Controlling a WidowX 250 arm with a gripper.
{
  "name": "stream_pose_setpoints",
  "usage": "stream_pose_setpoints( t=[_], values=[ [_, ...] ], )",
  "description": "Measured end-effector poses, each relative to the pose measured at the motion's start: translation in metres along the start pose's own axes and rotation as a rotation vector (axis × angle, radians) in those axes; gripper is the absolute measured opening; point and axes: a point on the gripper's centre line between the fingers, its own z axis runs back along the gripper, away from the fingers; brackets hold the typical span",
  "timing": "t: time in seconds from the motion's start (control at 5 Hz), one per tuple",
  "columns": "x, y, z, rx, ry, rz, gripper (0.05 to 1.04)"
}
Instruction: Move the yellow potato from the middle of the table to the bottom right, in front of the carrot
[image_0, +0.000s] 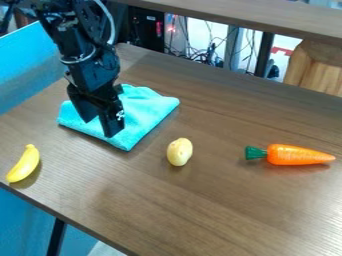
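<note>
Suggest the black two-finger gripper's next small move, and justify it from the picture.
Perhaps ease the gripper down slightly before closing: its fingers stand apart over the folded turquoise fabric cloth, though whether they already touch it is unclear.

The tool (100, 127) hides part of the turquoise cloth (150, 106), and the picture's top edge cuts off the arm (75, 37).

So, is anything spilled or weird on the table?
No, nothing looks spilled or broken. The banana, carrot and potato-like thing lie apart on the table. The blue cloth by the tool is just a little rumpled.
</note>
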Motion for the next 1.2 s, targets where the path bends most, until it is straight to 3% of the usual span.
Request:
stream_pose_setpoints(
  t=[0.2, 0.4, 0.6, 1.0, 1.2],
  values=[
    [-0.004, -0.002, -0.007, -0.016, 0.024, 0.004, 1.000],
    [-0.003, -0.021, 0.001, -0.082, -0.014, 0.010, 1.000],
    [0.004, -0.043, 0.015, -0.109, -0.041, -0.041, 1.000],
    [0.027, -0.075, 0.013, -0.043, -0.022, -0.043, 1.000],
    [0.039, -0.085, 0.001, 0.003, 0.029, -0.052, 1.000]
  ],
)
